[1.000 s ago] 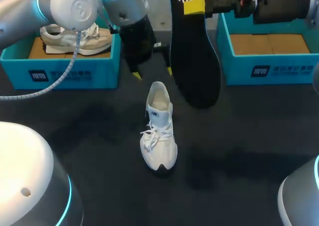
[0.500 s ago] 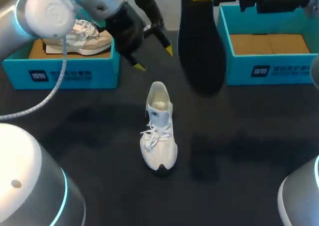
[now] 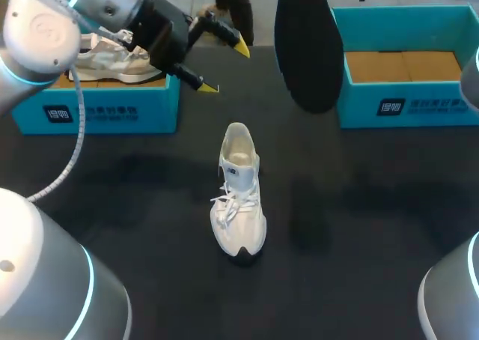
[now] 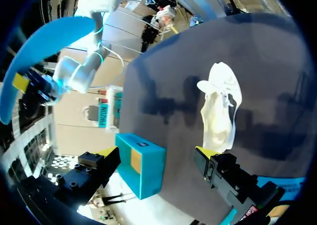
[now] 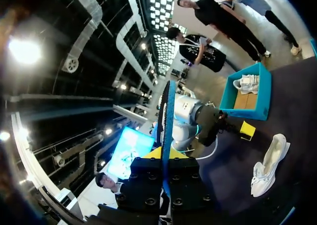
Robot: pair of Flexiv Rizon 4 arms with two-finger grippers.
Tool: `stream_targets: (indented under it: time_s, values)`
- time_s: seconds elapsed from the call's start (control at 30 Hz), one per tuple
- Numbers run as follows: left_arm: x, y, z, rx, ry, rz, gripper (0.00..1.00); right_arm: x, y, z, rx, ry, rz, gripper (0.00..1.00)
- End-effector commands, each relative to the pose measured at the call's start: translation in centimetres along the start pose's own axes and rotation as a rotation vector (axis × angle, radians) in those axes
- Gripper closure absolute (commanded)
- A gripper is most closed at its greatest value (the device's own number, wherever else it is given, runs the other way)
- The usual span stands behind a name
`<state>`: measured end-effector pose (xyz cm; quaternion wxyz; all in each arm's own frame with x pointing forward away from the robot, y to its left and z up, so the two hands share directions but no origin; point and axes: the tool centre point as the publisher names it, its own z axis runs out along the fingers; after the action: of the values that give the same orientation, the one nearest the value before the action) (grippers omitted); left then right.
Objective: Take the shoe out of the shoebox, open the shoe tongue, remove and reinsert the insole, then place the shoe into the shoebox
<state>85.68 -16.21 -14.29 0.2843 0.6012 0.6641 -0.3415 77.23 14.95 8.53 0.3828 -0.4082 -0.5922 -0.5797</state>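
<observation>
A white laced shoe (image 3: 238, 194) stands upright mid-table, toe toward the near edge, collar open. Its dark insole (image 3: 307, 44) hangs toe-down in the air beyond the shoe, toward the right box. My right gripper (image 5: 165, 155) is shut on the insole (image 5: 166, 121), seen edge-on with a blue underside. My left gripper (image 3: 223, 68) stands open and empty above the table beside the left shoebox (image 3: 105, 109). In the left wrist view the shoe (image 4: 220, 111) lies ahead of the open fingers (image 4: 204, 154), and the raised insole (image 4: 44, 51) shows far off.
The left blue shoebox holds a second white shoe (image 3: 112, 55). The right blue shoebox (image 3: 408, 104) at the back right shows only a brown cardboard floor. Dark tabletop surrounds the standing shoe on all sides.
My left arm has risen beside the left box, still open. The right gripper has moved the insole farther from the shoe.
</observation>
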Motion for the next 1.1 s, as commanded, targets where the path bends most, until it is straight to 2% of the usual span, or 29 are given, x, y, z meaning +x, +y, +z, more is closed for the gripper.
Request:
stream_targets:
  time_s: [0.03,0.37,0.77,0.93,1.1]
  values:
    - [0.3,-0.6,-0.7,-0.01,-0.184,0.021,0.0,-0.9,2.3,0.0,0.063,0.005,0.018,1.0]
    - [-1.5,-1.2,-2.9,-0.009,-0.379,0.076,0.0,-2.3,4.1,-1.4,0.086,-0.016,0.134,1.0]
    - [-3.0,-1.9,-5.1,-0.011,-0.553,0.148,0.0,-4.4,4.2,-1.7,0.1,-0.012,0.303,1.0]
    - [-3.9,-2.4,-5.8,-0.002,-0.612,0.192,0.0,-5.8,5.4,-1.7,0.091,-0.023,0.35,1.0]
    - [-4.6,-3.1,-6.2,-0.041,-0.648,0.248,0.0,-7.9,6.6,-1.3,0.044,-0.07,0.392,1.0]
